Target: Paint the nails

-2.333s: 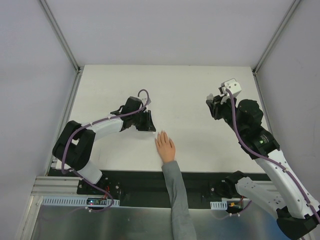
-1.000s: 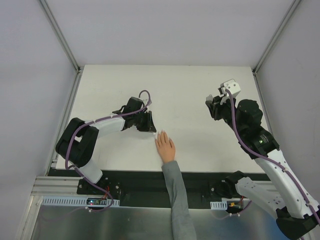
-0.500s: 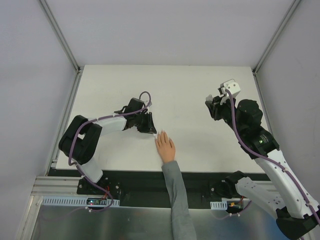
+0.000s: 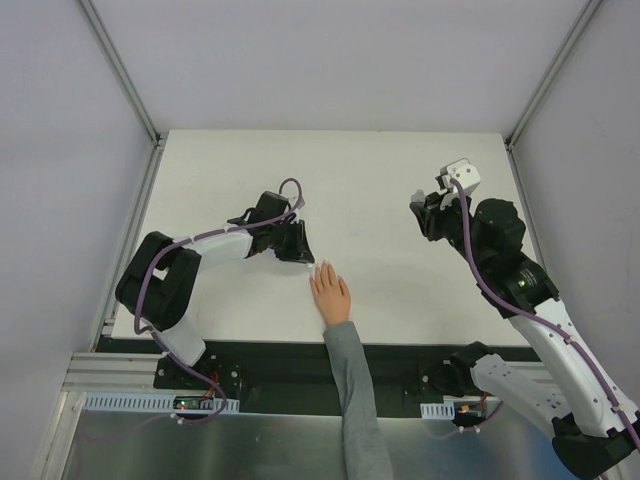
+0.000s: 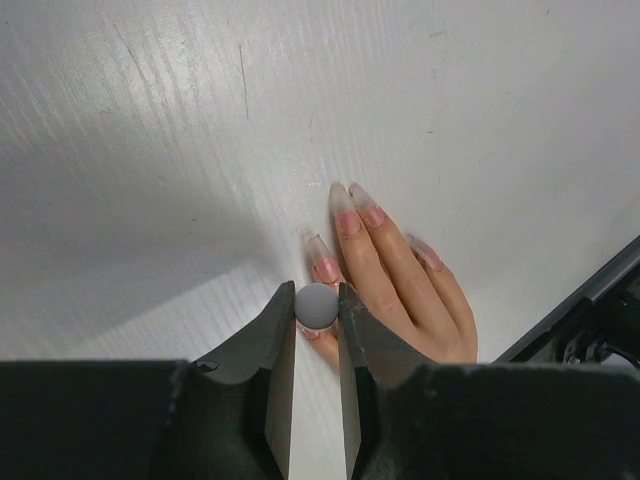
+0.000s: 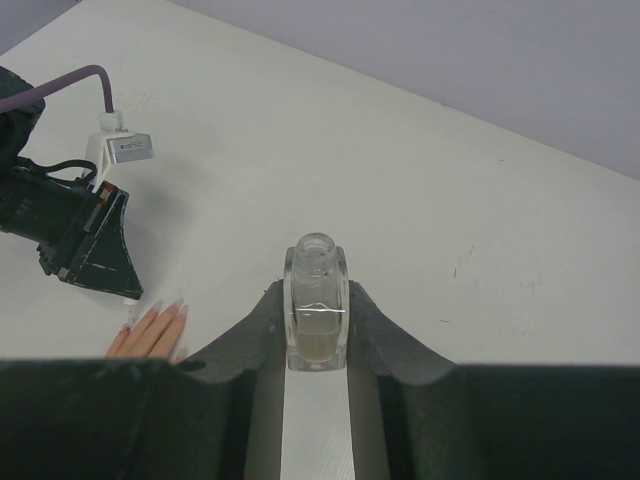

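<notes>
Your left gripper squeezes brush over hand edge finger. Your right gripper squeezes open bottle. All nails look clear; can't tell which are painted.

The left arm is black and white, with fat round joints. A purple cable loops along it. The right arm is black and white too, with its own purple wire and a small white box near its tip. Each arm has a black base. The left gripper has dark grey jaws with smooth, slanted sides. The right gripper has the same dark jaws.
</notes>
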Controlling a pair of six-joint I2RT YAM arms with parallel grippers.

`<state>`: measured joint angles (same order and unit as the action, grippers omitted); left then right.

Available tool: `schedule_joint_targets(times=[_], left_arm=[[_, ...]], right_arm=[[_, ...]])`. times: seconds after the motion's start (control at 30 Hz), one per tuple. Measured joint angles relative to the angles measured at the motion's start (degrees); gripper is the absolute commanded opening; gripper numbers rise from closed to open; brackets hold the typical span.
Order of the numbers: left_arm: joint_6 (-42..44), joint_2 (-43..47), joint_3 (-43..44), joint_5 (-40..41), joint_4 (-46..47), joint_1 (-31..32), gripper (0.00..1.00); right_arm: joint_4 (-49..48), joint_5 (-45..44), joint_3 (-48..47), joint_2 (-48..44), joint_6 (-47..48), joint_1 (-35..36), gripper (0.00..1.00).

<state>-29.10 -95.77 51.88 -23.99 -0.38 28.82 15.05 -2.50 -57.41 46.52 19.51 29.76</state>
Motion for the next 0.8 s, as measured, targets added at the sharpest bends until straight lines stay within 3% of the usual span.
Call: schedule_joint_targets(times=[0.8], left_arm=[[0.0, 0.8, 0.2, 0.0, -2.0, 0.0, 0.00]], right_arm=[[0.3, 0.3, 0.0, 0.0, -0.4, -0.2, 0.00]])
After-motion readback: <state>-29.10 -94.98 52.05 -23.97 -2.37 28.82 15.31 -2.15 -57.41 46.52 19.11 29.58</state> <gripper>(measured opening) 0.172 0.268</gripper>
